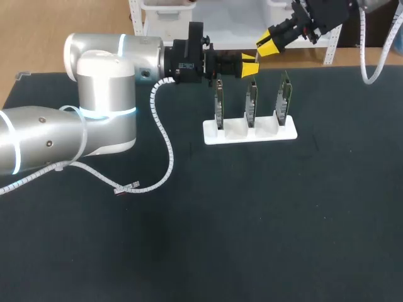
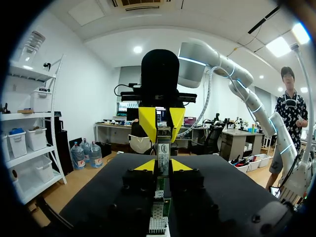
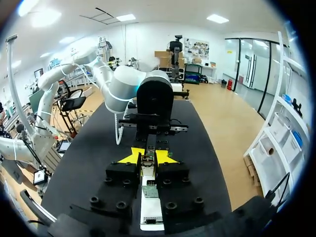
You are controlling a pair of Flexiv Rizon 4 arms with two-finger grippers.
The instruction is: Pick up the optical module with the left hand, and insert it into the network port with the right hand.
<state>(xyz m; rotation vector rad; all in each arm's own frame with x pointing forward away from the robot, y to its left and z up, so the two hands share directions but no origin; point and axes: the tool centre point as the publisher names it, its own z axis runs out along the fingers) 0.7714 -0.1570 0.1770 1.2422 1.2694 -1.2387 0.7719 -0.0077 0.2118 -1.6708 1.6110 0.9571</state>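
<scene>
Handover in mid-air: optical module [image 2: 162,150] sits tilted, bridging the gap from the left gripper [image 2: 163,166] to the right gripper [image 3: 147,157], which comes down at a slant. Left's yellow tips are pinching the near end from both sides, and right's fingers are clamped on the far end. From above the module is only a sliver, hard to make out. Just below both grippers, a white rack [image 1: 227,133] carries three upright network cards [image 1: 250,100].
</scene>
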